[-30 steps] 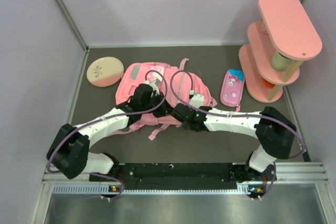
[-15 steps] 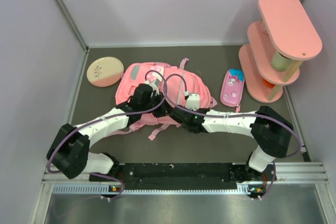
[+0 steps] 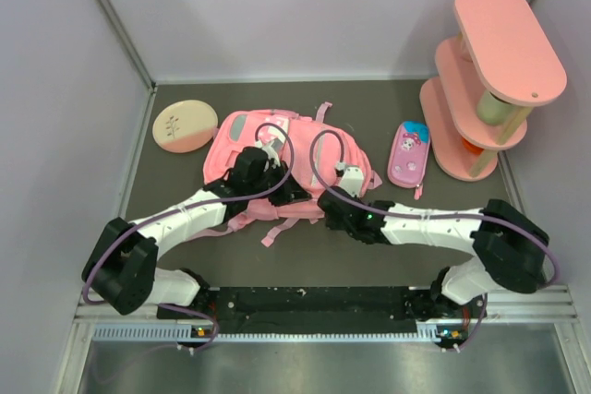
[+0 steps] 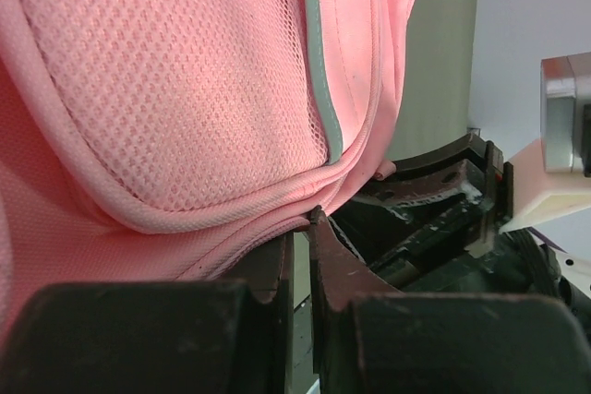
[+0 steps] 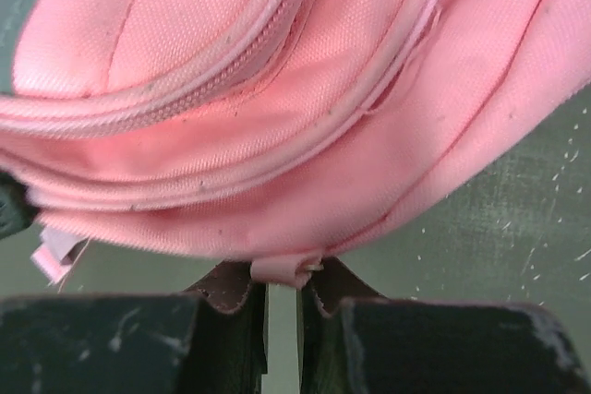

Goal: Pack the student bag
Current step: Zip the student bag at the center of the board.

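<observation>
On the dark table [image 3: 369, 108], left of centre, the bag [image 3: 226, 149] is lying flat w/ both claws working at its near edge. We're seeing the left claw [image 4: 300, 228] pinching together on the bag's bottom seam, fabric bulging just above its tips. The right claw [image 5: 282, 283] is clamping a small pink tab [image 5: 284, 269] hanging under the bag's edge, just beside the left claw.

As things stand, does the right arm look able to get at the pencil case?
Not yet, probably: the right gripper is shut on the hem of the student bag. The pencil case lies uncovered beside the bag, so letting go should suffice.
</observation>
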`<state>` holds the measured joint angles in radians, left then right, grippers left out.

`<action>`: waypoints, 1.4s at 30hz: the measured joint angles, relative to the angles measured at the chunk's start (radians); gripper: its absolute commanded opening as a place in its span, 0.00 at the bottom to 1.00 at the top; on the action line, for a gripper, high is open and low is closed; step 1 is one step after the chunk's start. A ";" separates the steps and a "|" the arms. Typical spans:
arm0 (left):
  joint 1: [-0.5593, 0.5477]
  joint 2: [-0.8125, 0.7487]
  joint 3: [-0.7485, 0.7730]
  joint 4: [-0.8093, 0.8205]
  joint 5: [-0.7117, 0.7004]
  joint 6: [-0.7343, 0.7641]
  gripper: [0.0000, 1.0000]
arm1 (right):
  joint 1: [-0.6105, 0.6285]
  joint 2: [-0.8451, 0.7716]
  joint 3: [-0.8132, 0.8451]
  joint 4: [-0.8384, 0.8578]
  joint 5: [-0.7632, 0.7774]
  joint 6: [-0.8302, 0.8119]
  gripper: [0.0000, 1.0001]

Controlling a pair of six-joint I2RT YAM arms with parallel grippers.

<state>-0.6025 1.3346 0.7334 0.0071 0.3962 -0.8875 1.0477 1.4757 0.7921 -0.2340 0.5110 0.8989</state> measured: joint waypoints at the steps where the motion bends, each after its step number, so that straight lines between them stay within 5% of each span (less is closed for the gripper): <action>1: 0.000 0.000 0.000 0.000 0.000 0.000 0.00 | -0.004 -0.014 -0.013 0.016 -0.013 -0.001 0.05; 7: 0.003 -0.004 0.000 0.003 0.002 0.001 0.00 | -0.128 -0.197 -0.197 0.226 -0.276 0.014 0.22; 12: 0.005 -0.004 0.000 0.007 0.005 0.002 0.00 | -0.282 -0.278 -0.358 0.367 -0.449 0.089 0.58; 25: 0.013 -0.004 0.000 0.007 0.013 0.004 0.00 | -0.321 -0.365 -0.412 0.414 -0.519 0.086 0.58; 34: 0.015 -0.004 0.000 0.007 0.016 0.004 0.00 | -0.198 -0.442 -0.350 0.299 -0.312 -0.023 0.49; 42: 0.019 -0.004 0.000 0.007 0.023 0.005 0.00 | -0.193 -0.388 -0.350 0.298 -0.284 -0.079 0.47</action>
<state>-0.5831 1.3304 0.7330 0.0143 0.4187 -0.8829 0.8551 1.0878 0.4419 0.0635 0.2272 0.8196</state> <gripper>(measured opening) 0.080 0.485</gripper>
